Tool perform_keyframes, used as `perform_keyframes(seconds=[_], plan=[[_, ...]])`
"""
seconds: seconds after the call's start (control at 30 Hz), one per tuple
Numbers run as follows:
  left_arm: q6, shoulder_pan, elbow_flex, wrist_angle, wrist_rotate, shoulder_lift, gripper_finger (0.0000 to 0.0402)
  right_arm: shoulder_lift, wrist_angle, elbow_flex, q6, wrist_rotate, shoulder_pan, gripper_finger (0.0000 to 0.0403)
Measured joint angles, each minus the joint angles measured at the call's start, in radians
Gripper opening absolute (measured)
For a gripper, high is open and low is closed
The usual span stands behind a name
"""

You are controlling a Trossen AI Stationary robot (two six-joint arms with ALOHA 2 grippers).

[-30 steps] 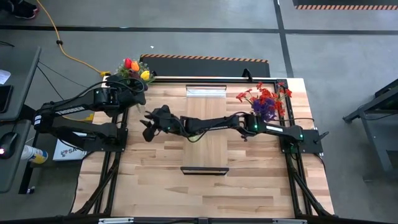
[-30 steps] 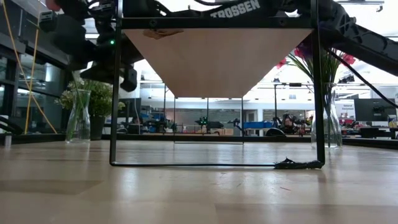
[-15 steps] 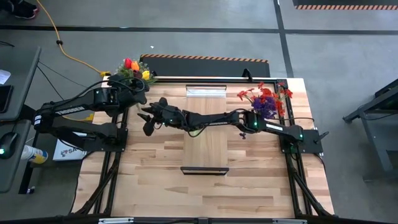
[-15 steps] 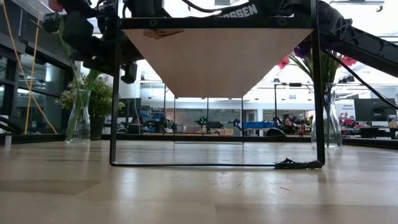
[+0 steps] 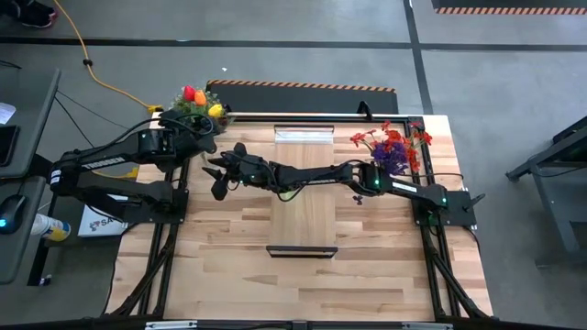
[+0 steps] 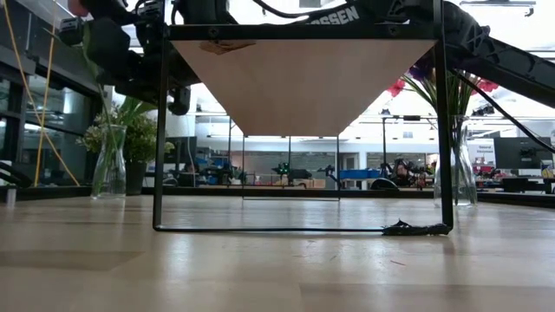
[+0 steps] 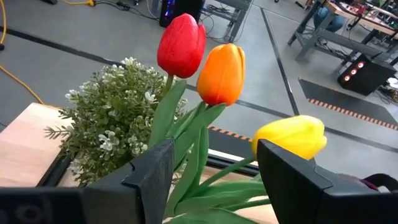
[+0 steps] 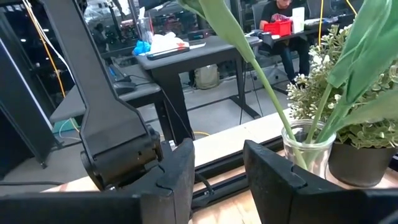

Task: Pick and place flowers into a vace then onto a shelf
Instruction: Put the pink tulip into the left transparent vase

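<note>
White "TROSSEN" lettering partly hidden on black robot arm [image 6: 334, 15] in low view.

Tulips [image 7: 205, 93], red, orange, yellow, stems in glass vase [image 8: 305, 163] at far left corner of worktop [image 5: 367, 266], beside bushy potted plant [image 7: 109, 124].

Left jaws [image 7: 211, 171] apart, astride tulip stems.

Right jaws [image 8: 217, 168] apart, empty, near vase.

Red-purple flowers [image 5: 393, 147] in far right corner.

Shelf [image 5: 304, 215] mid-worktop.

R end effector [image 5: 218, 171] raised slightly and turned; green stems [image 6: 117, 117] now over vase [image 6: 108, 163].
</note>
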Motion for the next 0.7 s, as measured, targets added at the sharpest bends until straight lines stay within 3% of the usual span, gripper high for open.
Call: perform_keyframes(seconds=[0.7], plan=[[0.008, 0.000, 0.000, -0.001, -0.047, 0.000, 0.0262, -0.008, -0.023, 0.002, -0.024, -0.001, 0.009, 0.0129]])
